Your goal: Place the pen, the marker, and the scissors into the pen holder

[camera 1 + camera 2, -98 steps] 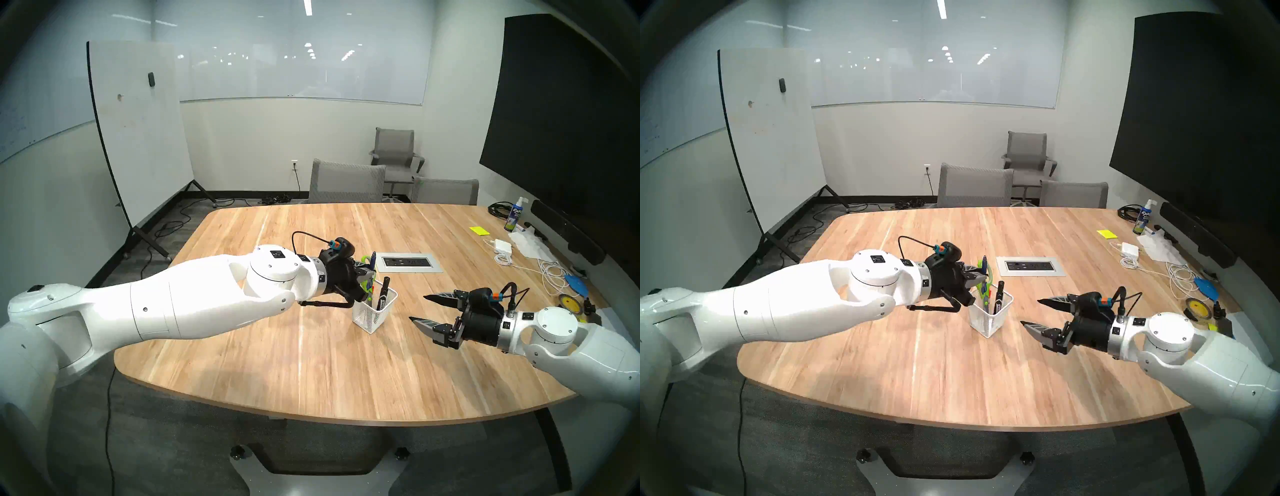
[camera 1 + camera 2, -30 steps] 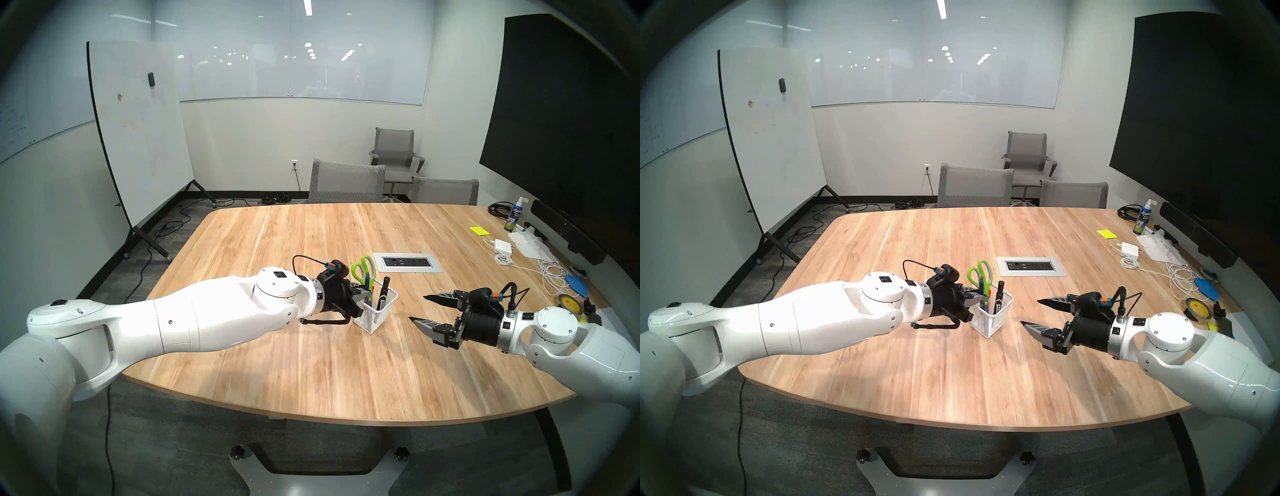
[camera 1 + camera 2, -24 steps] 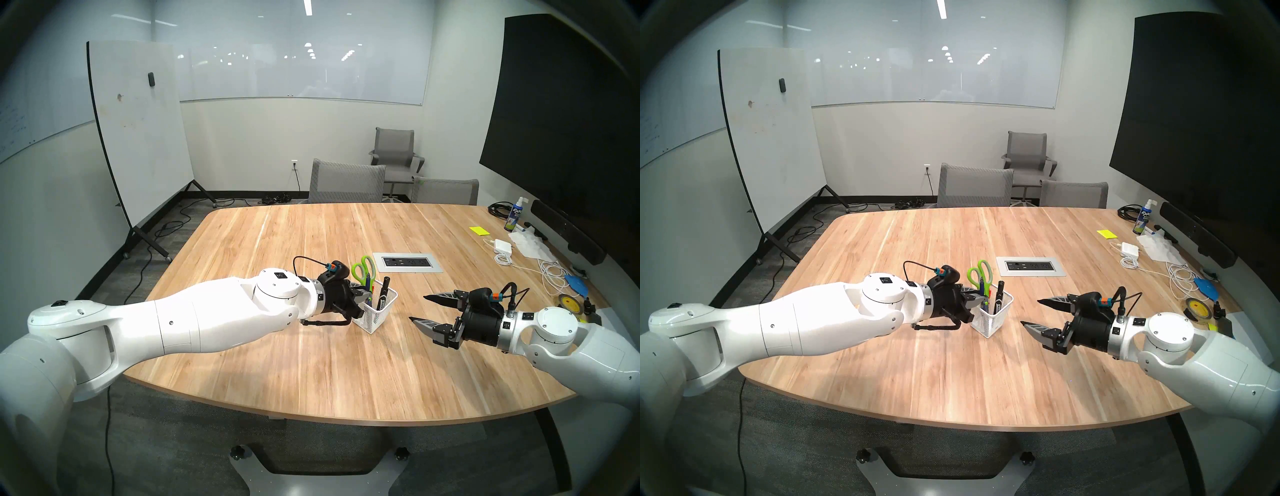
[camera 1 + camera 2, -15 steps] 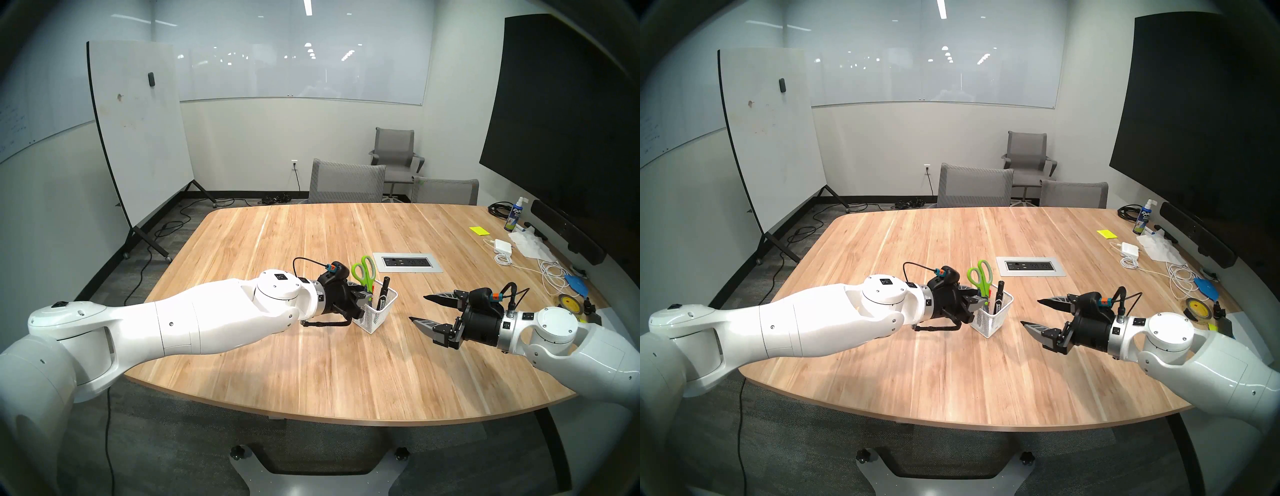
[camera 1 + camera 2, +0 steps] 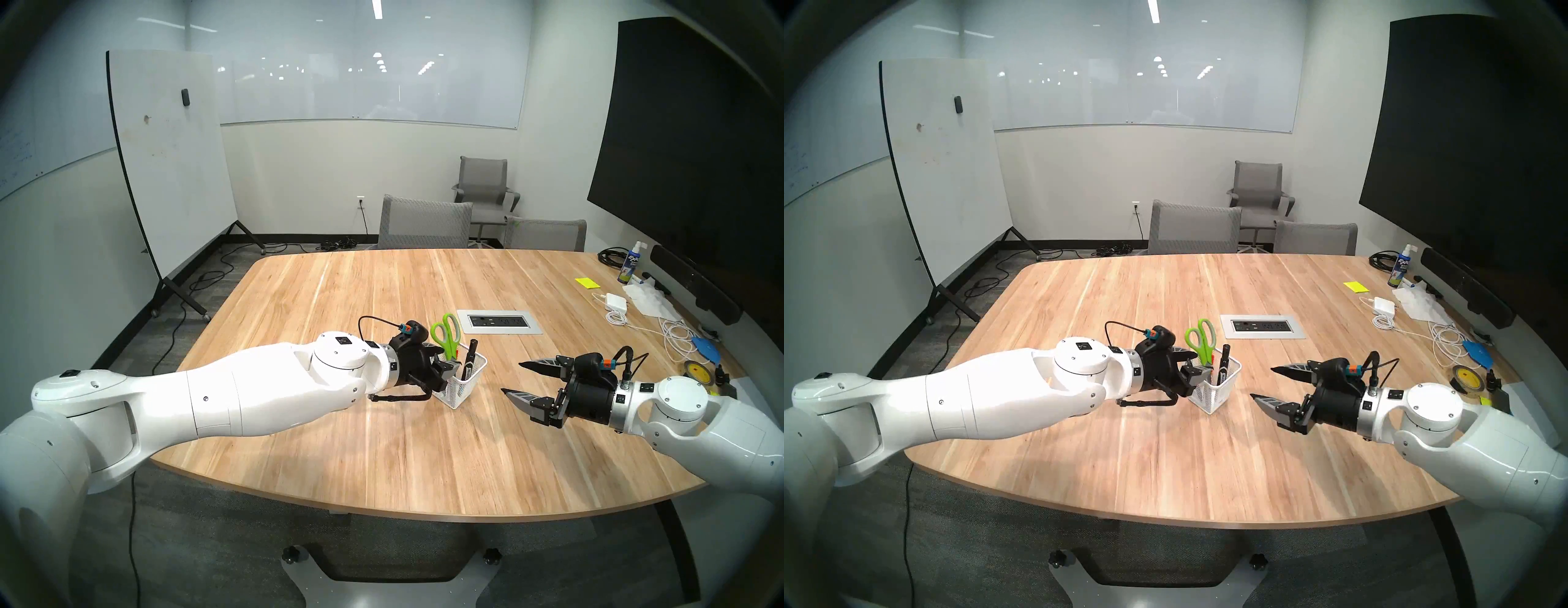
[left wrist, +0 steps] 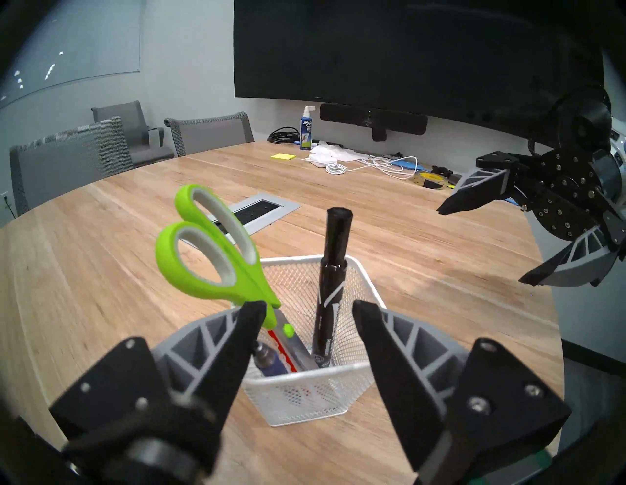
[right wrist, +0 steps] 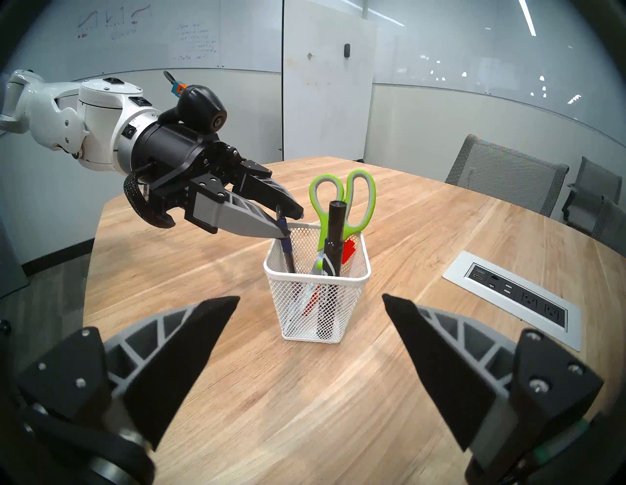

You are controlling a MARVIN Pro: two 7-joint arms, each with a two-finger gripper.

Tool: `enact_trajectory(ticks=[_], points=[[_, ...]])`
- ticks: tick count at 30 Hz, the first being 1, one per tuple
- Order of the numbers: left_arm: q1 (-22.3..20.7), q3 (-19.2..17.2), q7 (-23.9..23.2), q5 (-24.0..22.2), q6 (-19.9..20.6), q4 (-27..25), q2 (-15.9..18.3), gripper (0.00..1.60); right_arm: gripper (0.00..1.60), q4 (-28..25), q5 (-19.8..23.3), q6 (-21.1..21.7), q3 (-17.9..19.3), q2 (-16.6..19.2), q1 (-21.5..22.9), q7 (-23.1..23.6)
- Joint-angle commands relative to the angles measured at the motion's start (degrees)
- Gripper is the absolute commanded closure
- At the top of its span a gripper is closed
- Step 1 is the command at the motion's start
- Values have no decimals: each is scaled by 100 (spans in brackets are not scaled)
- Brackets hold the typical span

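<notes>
On the wooden table point(image 5: 382, 446), the pen holder point(image 7: 318, 304) contains scissors point(image 7: 342, 203), marker point(image 7: 333, 230) and pen point(image 7: 286, 250); left gripper point(image 6: 306, 313) parted, right gripper point(image 7: 310, 303) wide, both empty.

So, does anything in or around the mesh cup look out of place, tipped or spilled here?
Nothing stands out. The pen holder stands upright on the table, with the scissors, marker and pen inside, each leaning a little. The left hand is open by the rim, holding nothing.
</notes>
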Motion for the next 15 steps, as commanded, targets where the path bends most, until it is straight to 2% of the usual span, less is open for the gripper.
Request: enact_trajectory(ticks=[1,7,15], points=[[-262,-121,131,97,112,-470,185,43,1,-33,13,-13,40,4,44,7],[-340,-180,250,140,237,-840,393,43,1,-33,13,-13,39,4,44,7],[-293,-208,566,167,439,-1688,762,40,1,-33,12,-13,39,4,44,6]])
